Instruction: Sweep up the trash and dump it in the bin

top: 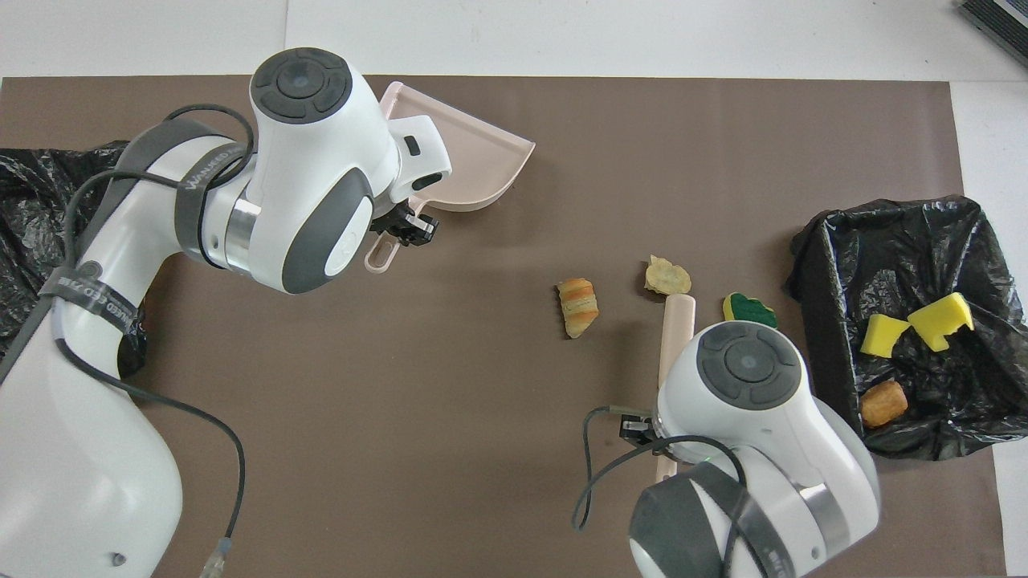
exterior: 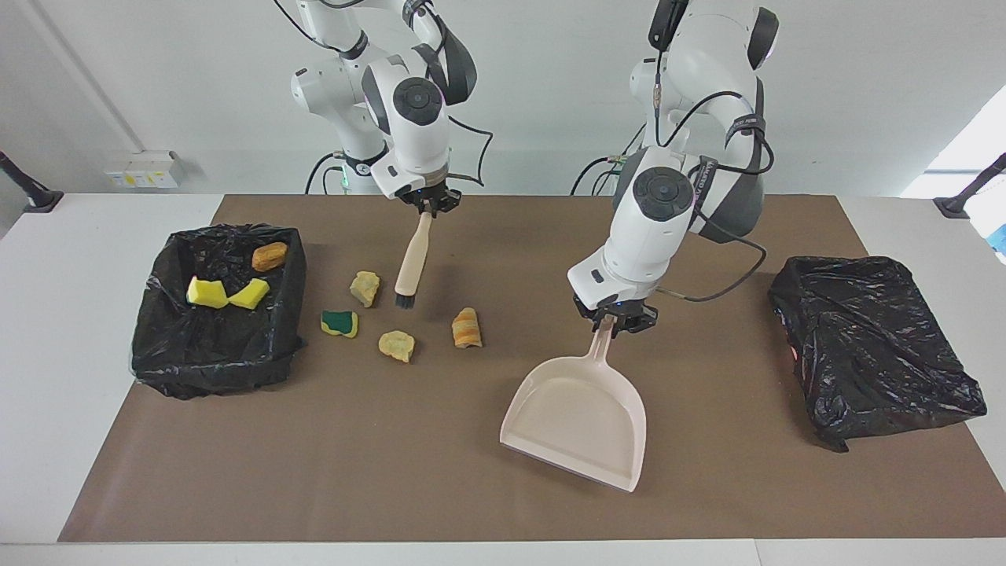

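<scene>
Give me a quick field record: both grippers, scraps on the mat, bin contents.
left gripper: shut on dustpan handle, pan lifted and tilted
right gripper: shut on brush, bristles down by the scraps
trash on mat: four, green-and-yellow sponge, three bread-like lumps
open bin: two yellow sponge bits, one brown lump

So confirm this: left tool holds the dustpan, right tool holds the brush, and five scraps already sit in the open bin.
Wrong on the count. The facing view shows three scraps in the open bin; four remain on the mat. The left tool holds the dustpan, the right tool the brush.
</scene>
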`<act>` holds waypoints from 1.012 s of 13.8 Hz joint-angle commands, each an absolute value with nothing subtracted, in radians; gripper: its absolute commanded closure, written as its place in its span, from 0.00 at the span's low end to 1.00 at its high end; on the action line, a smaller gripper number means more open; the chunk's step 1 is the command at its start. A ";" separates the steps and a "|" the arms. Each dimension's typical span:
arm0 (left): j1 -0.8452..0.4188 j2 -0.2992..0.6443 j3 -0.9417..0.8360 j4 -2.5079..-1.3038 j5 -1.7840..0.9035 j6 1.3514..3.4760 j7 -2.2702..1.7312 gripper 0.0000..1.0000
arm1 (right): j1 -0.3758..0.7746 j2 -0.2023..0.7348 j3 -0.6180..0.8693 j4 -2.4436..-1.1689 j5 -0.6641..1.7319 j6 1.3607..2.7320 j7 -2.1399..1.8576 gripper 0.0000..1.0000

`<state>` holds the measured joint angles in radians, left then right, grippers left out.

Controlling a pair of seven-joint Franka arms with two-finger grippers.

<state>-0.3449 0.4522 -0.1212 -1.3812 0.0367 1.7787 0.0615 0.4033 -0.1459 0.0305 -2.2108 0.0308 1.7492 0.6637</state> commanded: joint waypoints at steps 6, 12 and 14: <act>-0.313 0.100 -0.124 -1.839 0.123 1.706 0.539 1.00 | 0.149 -0.169 0.044 -2.376 -0.150 1.868 0.496 1.00; -0.324 0.029 -0.124 -1.997 0.123 1.900 0.856 1.00 | 0.187 -0.109 0.049 -2.410 -0.147 2.017 0.465 1.00; -0.321 0.012 -0.124 -2.040 0.123 1.980 0.883 1.00 | 0.227 -0.086 0.051 -2.370 -0.074 2.011 0.456 1.00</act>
